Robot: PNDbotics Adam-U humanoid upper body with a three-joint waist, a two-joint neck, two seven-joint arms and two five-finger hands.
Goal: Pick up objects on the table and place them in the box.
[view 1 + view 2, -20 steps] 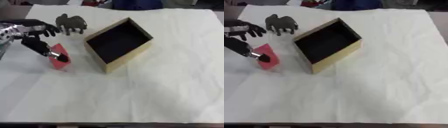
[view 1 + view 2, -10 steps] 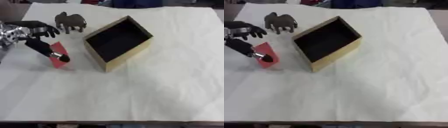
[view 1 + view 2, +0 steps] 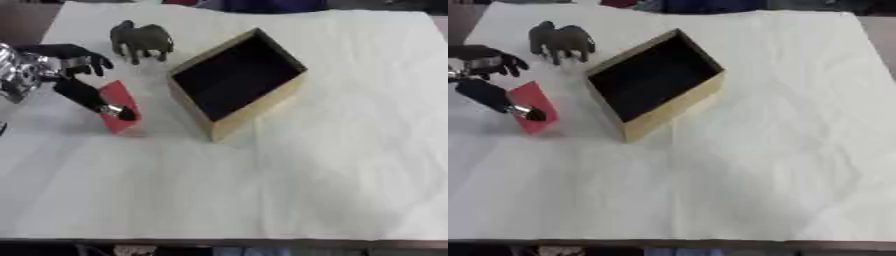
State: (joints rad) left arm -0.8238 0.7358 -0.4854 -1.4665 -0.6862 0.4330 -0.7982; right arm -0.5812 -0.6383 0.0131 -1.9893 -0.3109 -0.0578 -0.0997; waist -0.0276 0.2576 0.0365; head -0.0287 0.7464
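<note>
A red block (image 3: 116, 98) lies on the white cloth, left of the box. My left hand (image 3: 54, 66) comes in from the left edge, and its long black thumb (image 3: 89, 97) lies across the top of the block, tip near the block's right edge. The other fingers (image 3: 84, 53) spread out above the block, apart from it. A dark grey toy elephant (image 3: 140, 39) stands upright behind the block. The open cardboard box (image 3: 252, 104), dark inside, sits askew at the middle with nothing visible in it. My right hand shows in no view.
The white cloth (image 3: 332, 170) covers the table and lies bare to the right of and in front of the box. The table's front edge (image 3: 227, 241) runs along the bottom. Dark shapes line the far edge.
The whole picture has shifted slightly upward, so the camera moved. My left hand has moved a little lower over the red block; the box and elephant are unmoved.
</note>
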